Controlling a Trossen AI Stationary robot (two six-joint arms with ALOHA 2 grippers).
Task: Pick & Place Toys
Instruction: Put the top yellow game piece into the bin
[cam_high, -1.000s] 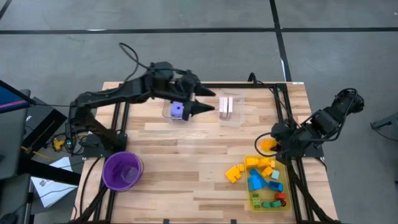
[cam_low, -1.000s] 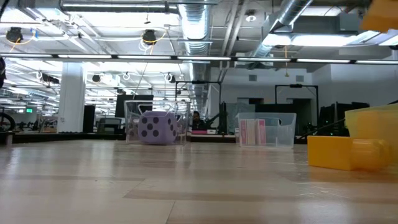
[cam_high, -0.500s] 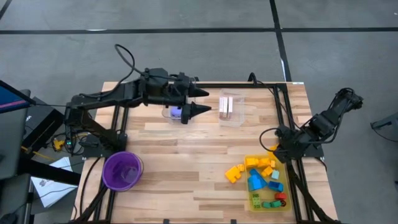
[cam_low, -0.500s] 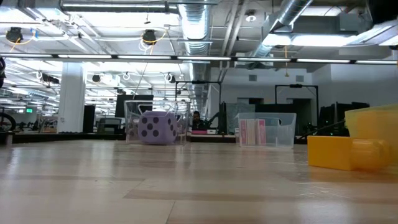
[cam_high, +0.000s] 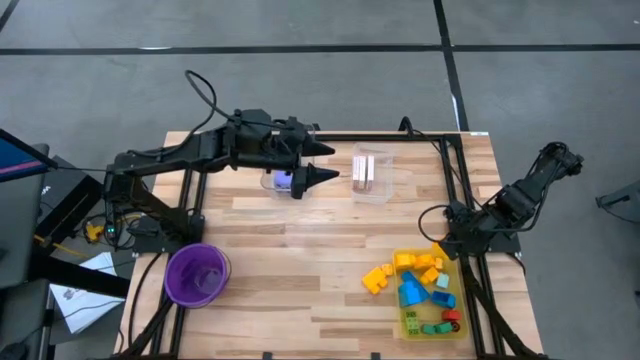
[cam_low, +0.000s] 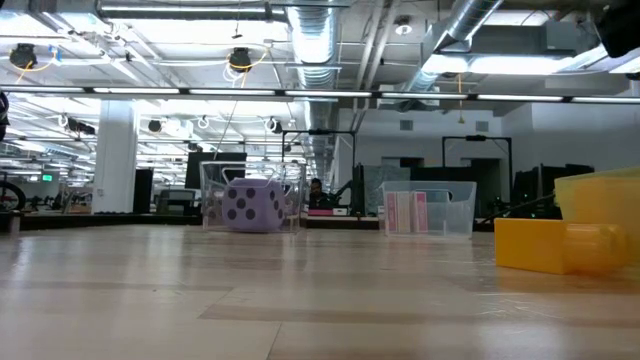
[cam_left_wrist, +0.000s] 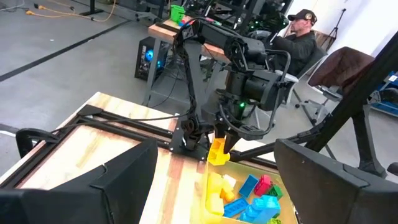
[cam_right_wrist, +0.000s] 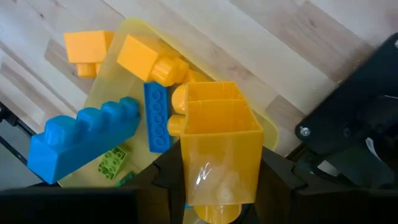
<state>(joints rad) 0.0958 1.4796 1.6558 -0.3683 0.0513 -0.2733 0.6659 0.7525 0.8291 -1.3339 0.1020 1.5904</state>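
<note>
Right jaws (cam_right_wrist: 211, 186) clamp a yellow block (cam_right_wrist: 217, 149) above the yellow tray (cam_right_wrist: 99, 99), awaiting placement; left jaws (cam_left_wrist: 214, 180) wait, apart.

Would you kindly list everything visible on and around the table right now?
Purple dotted die: one, inside a clear plastic box, far left of table.
Pink-white flat cards: a few, upright in second clear box, far centre.
Purple round cup: one, near left corner.
Yellow tray: one, near right, holding yellow, blue, green and red blocks.
Orange-yellow block: one, on the wood beside the tray.
Person in cap: one, seated beyond the table.
Left gripper: open, over the die box.
Right gripper: shut on yellow block, above the tray.
</note>
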